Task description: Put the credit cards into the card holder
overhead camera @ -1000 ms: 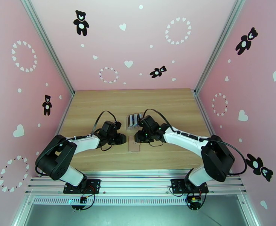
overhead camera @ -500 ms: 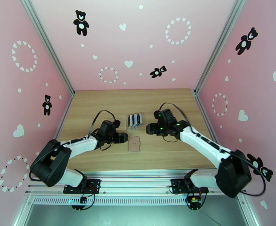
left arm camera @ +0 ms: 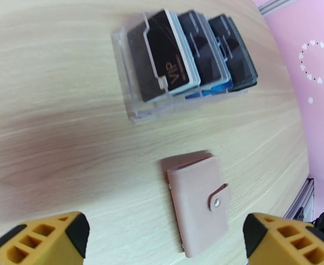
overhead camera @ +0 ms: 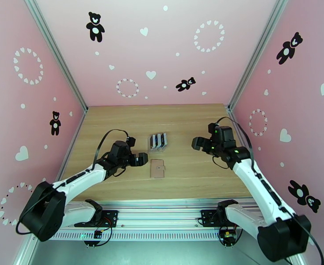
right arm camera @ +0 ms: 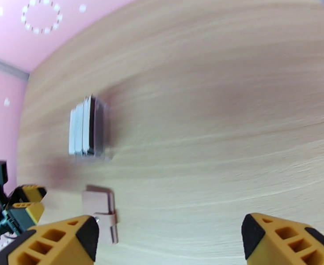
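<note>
Left wrist view: the left jaws stand spread wide with nothing between them, their yellow-and-black fingertips (left arm camera: 42, 239) sitting in the two bottom corners over the bare wooden tabletop (left arm camera: 51, 142). Just beyond them, nearer the right-hand fingertip, the card holder (left arm camera: 199, 204) lies flat on the wood. It is closed, with its tab snapped down over the edge, so what it holds inside cannot be told. It touches neither fingertip.

Farther out and apart from the card holder is a clear stand (left arm camera: 137, 109). The credit cards (left arm camera: 166, 58) stand in its slots, leaning one behind another. The front one is black with gold "VIP" lettering; behind it are more dark faces, with pale and blue edges showing low down.

In the right wrist view, which is blurred, the right jaws are likewise released and empty, with one fingertip in each bottom corner. The card holder lies beside the left-hand fingertip at the lower left, and the stand with its cards is beyond that, higher in the picture.

From the top external view, the left arm (overhead camera: 82, 177) reaches in from the near left, with its jaws just to the left of the card holder and not touching it. The right arm (overhead camera: 254, 177) stretches up the right side, with its jaws well to the right of the stand. The card holder lies near the tabletop's middle, with the stand just behind it.
</note>
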Motion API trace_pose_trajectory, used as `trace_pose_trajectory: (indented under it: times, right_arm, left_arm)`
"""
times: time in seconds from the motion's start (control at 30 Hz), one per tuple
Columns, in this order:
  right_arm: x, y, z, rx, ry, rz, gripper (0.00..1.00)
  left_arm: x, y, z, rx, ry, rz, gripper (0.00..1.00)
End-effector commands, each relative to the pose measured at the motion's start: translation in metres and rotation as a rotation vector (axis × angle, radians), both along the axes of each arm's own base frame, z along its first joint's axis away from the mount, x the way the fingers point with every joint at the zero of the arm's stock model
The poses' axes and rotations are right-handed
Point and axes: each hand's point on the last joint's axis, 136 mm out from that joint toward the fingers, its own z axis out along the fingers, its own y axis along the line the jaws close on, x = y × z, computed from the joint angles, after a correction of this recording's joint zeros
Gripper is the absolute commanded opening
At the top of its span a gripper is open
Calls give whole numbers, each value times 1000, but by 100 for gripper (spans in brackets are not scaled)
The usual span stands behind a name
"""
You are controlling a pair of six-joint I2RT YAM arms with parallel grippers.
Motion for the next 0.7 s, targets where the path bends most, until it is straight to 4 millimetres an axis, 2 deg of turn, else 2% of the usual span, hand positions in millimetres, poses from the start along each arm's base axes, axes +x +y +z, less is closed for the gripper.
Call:
trace_pose_trajectory:
  times: [0.0, 0.13, 0.23, 0.33, 0.4, 0.5, 0.67]
  right_arm:
    - [-4, -18, -5, -33, 12, -39, 91]
    - [1, -25, -7, -36, 14, -56, 92]
    - [4, -27, -8, -46, 14, -62, 92]
    - [7, -30, -6, -56, -1, -70, 92]
    - [11, -33, -4, -75, -49, -75, 92]
    - [11, -48, 2, -126, -140, -139, 92]
    - [10, -59, 21, -173, -277, -173, 93]
  left_arm:
    - [13, 13, 27, 41, -53, 65, 98]
    - [27, 22, 56, 56, -110, 131, 98]
    - [38, 36, 73, 96, -140, 220, 98]
    - [50, 49, 100, 106, -209, 290, 98]
    - [56, 58, 120, 89, -272, 328, 98]
    - [65, 76, 142, 121, -336, 379, 98]
    - [81, 98, 165, 260, -509, 433, 98]
